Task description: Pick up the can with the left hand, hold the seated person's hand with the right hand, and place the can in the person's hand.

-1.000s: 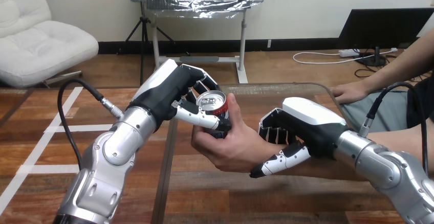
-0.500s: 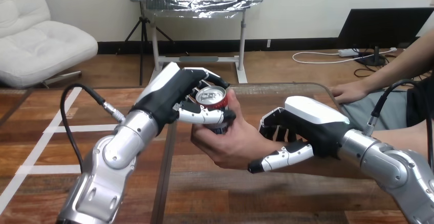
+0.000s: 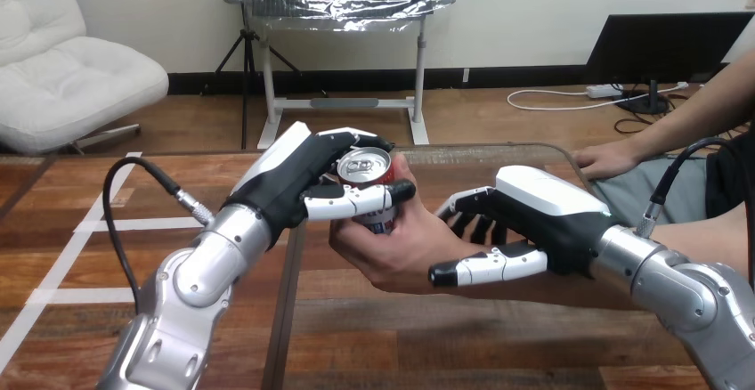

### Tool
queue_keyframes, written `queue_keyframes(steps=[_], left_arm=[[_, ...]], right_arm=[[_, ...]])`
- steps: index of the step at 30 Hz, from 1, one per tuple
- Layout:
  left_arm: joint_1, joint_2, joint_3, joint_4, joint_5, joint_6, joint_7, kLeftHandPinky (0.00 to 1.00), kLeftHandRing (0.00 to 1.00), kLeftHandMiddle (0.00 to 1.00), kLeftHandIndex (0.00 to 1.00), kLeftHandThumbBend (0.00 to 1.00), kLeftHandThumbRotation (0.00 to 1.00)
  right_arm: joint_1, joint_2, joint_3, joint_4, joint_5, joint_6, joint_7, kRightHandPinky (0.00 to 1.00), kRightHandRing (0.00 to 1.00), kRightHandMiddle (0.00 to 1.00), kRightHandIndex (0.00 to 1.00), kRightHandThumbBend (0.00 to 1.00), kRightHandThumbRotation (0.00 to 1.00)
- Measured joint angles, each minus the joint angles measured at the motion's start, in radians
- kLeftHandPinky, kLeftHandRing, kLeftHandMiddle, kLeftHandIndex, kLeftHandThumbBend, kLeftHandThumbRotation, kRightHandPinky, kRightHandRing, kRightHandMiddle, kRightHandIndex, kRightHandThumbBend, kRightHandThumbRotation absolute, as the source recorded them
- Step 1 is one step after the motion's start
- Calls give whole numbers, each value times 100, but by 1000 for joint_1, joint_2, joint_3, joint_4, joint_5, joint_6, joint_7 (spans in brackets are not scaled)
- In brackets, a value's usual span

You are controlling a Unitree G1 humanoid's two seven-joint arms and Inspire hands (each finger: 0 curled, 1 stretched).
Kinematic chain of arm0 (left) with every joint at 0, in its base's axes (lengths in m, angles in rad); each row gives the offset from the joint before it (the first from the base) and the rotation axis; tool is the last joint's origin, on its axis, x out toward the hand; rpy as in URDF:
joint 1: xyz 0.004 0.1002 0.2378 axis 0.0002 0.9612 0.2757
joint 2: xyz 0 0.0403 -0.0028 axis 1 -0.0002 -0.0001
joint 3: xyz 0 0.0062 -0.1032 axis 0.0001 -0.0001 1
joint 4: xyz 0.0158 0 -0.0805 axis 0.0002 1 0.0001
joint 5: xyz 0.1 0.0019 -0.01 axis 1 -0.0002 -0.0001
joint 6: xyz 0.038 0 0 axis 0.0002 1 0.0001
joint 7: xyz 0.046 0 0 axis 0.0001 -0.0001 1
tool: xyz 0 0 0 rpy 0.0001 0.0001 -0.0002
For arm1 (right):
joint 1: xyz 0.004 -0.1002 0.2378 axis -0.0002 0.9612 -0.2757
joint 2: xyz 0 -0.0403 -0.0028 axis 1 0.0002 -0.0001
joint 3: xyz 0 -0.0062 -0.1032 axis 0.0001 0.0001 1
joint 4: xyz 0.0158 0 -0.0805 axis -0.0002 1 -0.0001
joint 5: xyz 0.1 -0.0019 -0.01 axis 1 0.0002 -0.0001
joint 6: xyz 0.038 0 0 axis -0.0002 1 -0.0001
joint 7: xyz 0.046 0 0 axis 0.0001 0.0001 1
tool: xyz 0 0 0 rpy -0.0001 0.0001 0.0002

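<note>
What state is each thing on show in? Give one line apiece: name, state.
Can: upright, held in the person's hand.
Left hand: opening around the can.
Right hand: opening beside the person's wrist.
Person's hand at the centre: palm up, curled round the can.
Person's hand at the upper right: resting on the knee.
</note>
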Motion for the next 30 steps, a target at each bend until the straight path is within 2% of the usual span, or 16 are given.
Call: queue_keyframes(steps=[9,19,30], left_arm=[[13,9,16,-9,-18,0,-7,75,83,84,83,78,78],[23,17,25,-18,-43,-2,-13,78,86,86,85,78,83],[51,19,30,-48,-66,-2,-13,80,87,87,86,78,86]], right_arm=[[23,0,-3,-25,0,8,1,57,71,75,86,100,100],[48,0,-11,-34,0,22,-28,57,76,82,90,100,100],[83,10,-30,-59,15,41,-47,64,85,88,93,100,100]])
